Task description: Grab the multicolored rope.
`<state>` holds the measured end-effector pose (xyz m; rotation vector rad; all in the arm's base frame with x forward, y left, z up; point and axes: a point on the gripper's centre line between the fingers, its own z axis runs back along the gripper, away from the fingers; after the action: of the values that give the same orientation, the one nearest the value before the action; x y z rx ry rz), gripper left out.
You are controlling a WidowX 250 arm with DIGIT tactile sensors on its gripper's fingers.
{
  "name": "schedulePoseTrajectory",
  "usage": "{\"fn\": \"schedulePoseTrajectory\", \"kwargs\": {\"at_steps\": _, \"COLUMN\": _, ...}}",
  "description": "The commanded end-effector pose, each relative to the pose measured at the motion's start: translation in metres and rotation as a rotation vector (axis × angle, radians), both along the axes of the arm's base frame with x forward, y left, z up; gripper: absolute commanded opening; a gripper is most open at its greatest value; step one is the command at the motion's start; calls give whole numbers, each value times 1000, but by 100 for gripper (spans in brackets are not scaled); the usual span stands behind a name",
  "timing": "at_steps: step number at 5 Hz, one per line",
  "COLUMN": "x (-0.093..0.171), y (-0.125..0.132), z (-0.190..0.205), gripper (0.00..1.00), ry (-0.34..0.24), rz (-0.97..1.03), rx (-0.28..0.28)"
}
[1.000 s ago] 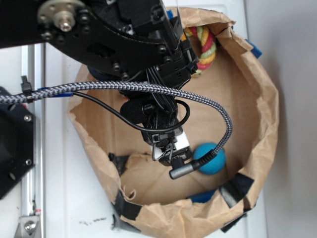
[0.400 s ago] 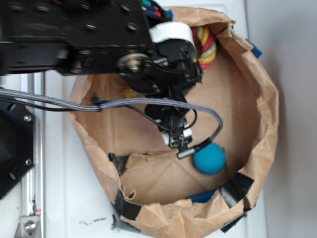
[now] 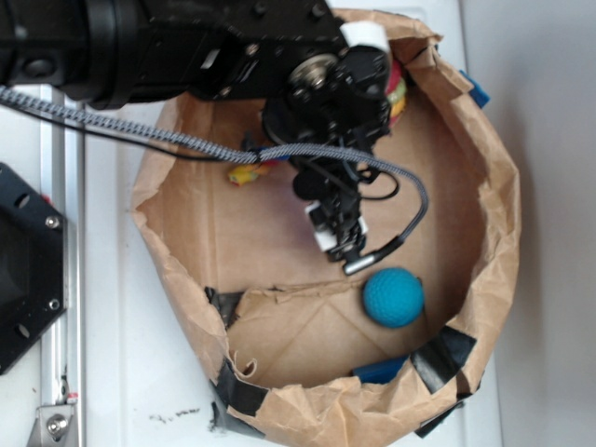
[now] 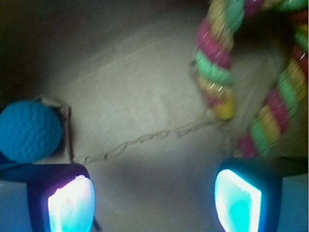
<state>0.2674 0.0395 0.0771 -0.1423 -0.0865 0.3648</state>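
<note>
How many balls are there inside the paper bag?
1. The teal ball lies on the bag's floor near the lower right wall; the wrist view shows it at left. The arm may hide others.

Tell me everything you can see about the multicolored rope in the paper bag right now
The multicolored rope is a thick twisted cord, cotton by the look, with red, yellow and pale green strands. In the wrist view it bends over like a hook: one strand ends in a blunt tip, the other runs down on the right. It lies on the brown paper floor of the bag, near the far wall. From outside, the arm hides most of it. The open gripper is not touching it; the teal ball lies apart from it.
</note>
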Motion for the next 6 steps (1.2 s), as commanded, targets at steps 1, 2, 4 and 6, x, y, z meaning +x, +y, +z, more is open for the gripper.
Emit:
{"fn": "schedulePoseTrajectory", "kwargs": {"at_steps": 1, "x": 4, "y": 35, "z": 27, "gripper": 100, "ry": -49, "rz": 77, "rx": 6}}
{"fn": "schedulePoseTrajectory", "kwargs": {"at_steps": 2, "x": 6, "y": 44, "z": 26, "gripper": 100, "ry": -53, "rz": 95, "rx": 71}}
{"fn": "schedulePoseTrajectory", "kwargs": {"at_steps": 4, "x": 5, "y": 56, "z": 18, "gripper": 100, "ry": -54, "rz": 122, "rx": 119}}
{"fn": "schedulePoseTrajectory", "kwargs": {"at_steps": 6, "x": 27, "y": 48, "z": -4, "gripper": 100, "ry": -113, "rz": 150, "rx": 146}}
